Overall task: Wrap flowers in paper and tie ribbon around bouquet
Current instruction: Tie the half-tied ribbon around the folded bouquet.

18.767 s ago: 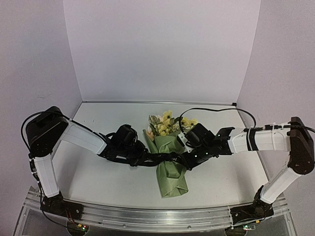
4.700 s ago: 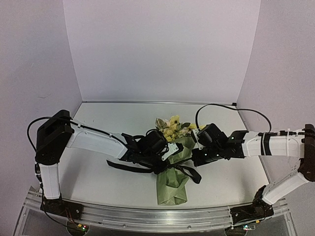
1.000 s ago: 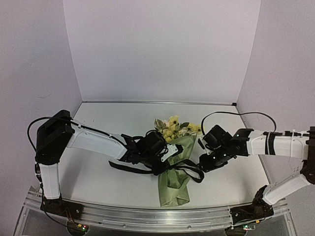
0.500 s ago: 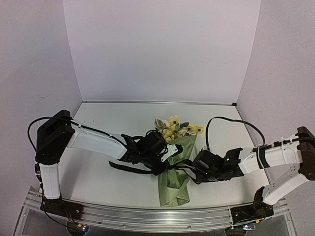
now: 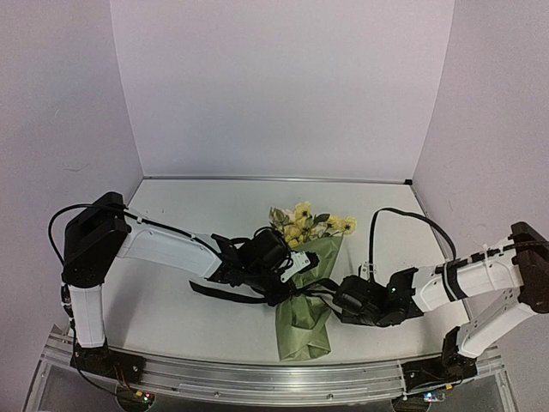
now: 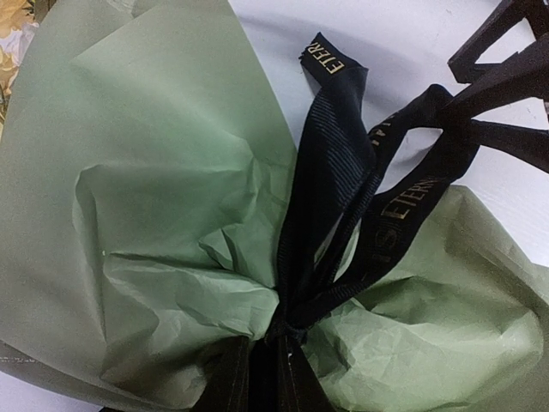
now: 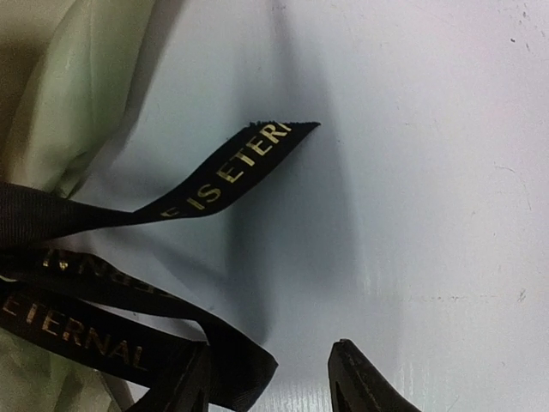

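Observation:
The bouquet lies on the table, a cone of olive-green paper with the yellow and cream flowers at its far end. The black ribbon with pale lettering crosses its waist. My left gripper is shut on the ribbon where it gathers against the crumpled paper. My right gripper sits low at the bouquet's right side. In the right wrist view it is open, and a folded loop of ribbon lies against its left finger. A free ribbon end sticks up off the table.
A ribbon tail trails left under my left arm. The right arm's black cable arches over the table at the right. An aluminium rail runs along the near edge. Pale walls close in the back and both sides.
My right arm has dropped toward the near edge and shifted slightly right, bringing its open gripper onto the ribbon loop beside the bouquet. The left gripper and the bouquet have also shifted a little.

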Controlling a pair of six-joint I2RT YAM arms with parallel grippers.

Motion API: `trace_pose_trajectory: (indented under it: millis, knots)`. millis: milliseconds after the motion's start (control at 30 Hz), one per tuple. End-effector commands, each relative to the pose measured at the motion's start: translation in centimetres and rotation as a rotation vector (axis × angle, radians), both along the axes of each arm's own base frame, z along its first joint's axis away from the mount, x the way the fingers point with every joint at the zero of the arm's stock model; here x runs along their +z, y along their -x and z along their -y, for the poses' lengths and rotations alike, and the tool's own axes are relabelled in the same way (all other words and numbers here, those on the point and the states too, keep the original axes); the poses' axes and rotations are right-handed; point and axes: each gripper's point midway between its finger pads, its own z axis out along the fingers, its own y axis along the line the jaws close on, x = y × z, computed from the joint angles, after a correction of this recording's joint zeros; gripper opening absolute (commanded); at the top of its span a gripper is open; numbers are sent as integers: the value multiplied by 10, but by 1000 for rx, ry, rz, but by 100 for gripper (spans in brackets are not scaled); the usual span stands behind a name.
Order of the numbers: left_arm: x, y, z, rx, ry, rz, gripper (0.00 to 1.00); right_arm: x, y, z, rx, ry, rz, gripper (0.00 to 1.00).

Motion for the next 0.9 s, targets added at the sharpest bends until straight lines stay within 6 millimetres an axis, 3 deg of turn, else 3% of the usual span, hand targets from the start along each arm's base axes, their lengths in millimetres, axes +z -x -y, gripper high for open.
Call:
trace_pose_trajectory:
  millis: [0,367,467,567,667,867]
  knots:
    - [-38,12,-21,2,-107,-74,13,0,4,1,-61,-30,-12,49]
    - [-42,15,-23,0,-102,-86,13,-20,12,-11,-95,-61,-68,42]
    - [-42,15,-24,1,-100,-86,13,-19,8,-9,-91,-46,-42,31]
    - [-42,15,-24,0,-103,-83,13,-17,5,-3,-77,-21,-14,9]
    - [-43,15,-25,0,-108,-80,13,-9,-2,4,-36,16,8,0]
    - [-44,17,-28,-2,-115,-84,13,24,-12,21,172,205,8,0]
